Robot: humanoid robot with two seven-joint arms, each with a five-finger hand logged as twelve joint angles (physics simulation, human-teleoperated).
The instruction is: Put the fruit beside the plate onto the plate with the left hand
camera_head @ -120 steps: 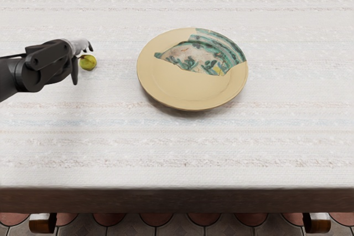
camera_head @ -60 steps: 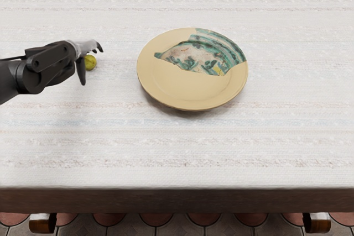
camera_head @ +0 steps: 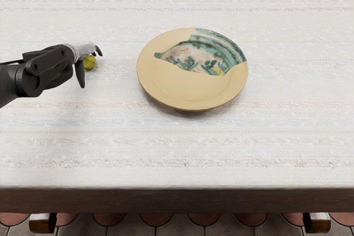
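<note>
A small yellow-green fruit (camera_head: 90, 62) lies on the tablecloth, well left of the plate. The plate (camera_head: 166, 84) is round and yellow, with a green and white pattern over its far right part. My left hand (camera_head: 83, 59) reaches in from the left edge and hovers right at the fruit, partly covering it. Its fingers are spread, with the thumb (camera_head: 80, 75) pointing down in front of the fruit and the other fingers arched over the top. I cannot see any finger closed on the fruit. The right arm is out of view.
The long table (camera_head: 221, 147) is covered with a pale striped cloth and runs the full width of the view. Its front edge lies near the bottom of the picture. A reddish-brown wall stands behind the table.
My left hand has slid right and slightly forward over the fruit, now hiding more of it. The fruit and the plate have stayed put.
</note>
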